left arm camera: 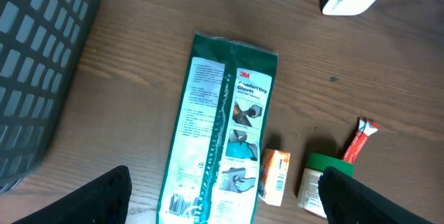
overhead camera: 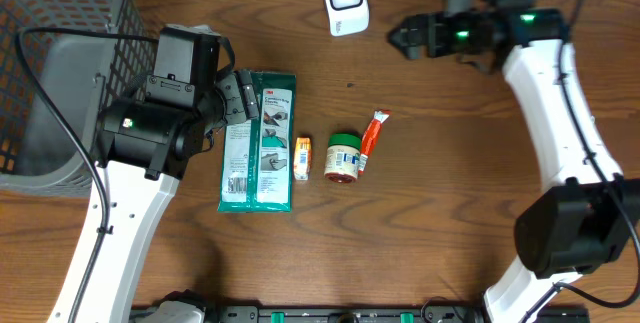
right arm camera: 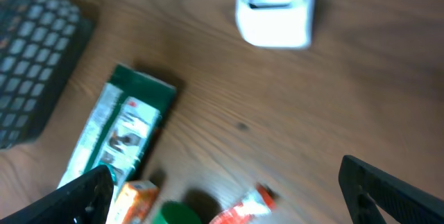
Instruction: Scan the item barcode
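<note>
Now, your left gripper (overhead camera: pixel 243 98) and right gripper (overhead camera: pixel 404 38) gape empty; pinch the flat glove pack (overhead camera: pixel 258 143) shallowly and you'll likely slip off.

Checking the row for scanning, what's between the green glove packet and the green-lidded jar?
A small orange box lies between the glove packet and the jar, clearest in the overhead view.

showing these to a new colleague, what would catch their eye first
The long green plastic glove packet lying flat left of centre on the brown wooden table stands out first, with a row of items to its right: a small orange box, a green-lidded jar and an orange-red tube. The white barcode scanner stands at the far edge, and a dark mesh basket fills the far left corner.
</note>
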Tool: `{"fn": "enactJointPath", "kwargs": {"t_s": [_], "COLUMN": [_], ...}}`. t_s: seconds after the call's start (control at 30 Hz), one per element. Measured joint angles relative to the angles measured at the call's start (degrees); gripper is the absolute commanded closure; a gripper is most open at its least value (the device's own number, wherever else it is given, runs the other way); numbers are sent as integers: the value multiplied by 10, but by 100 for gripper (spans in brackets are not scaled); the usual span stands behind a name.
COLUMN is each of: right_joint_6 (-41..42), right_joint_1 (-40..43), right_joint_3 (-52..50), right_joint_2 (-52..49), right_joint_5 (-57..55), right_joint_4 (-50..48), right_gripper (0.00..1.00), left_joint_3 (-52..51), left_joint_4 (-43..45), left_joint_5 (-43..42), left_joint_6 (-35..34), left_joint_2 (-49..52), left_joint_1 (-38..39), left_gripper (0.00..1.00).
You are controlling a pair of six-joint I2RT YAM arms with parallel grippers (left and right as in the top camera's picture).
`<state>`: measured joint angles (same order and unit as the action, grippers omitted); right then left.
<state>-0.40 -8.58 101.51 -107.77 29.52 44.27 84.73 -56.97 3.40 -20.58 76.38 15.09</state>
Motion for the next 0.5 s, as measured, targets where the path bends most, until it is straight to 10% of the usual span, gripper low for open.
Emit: {"fn": "enactJointPath", "kwargs": {"t_s": [0.5], "right_joint_6": [0], "right_joint_1": [-116], "right_joint_3": [0], "right_joint_2": [0], "right_joint_5": [-51], "right_joint_4": [-109], "right_gripper": [1], "left_joint_3": [0], "left_joint_4": [0], "left_joint_5": [0], "left_joint_6": [0], "left_joint_2": [0], "left_joint_1": [0], "left_gripper": [14]}}
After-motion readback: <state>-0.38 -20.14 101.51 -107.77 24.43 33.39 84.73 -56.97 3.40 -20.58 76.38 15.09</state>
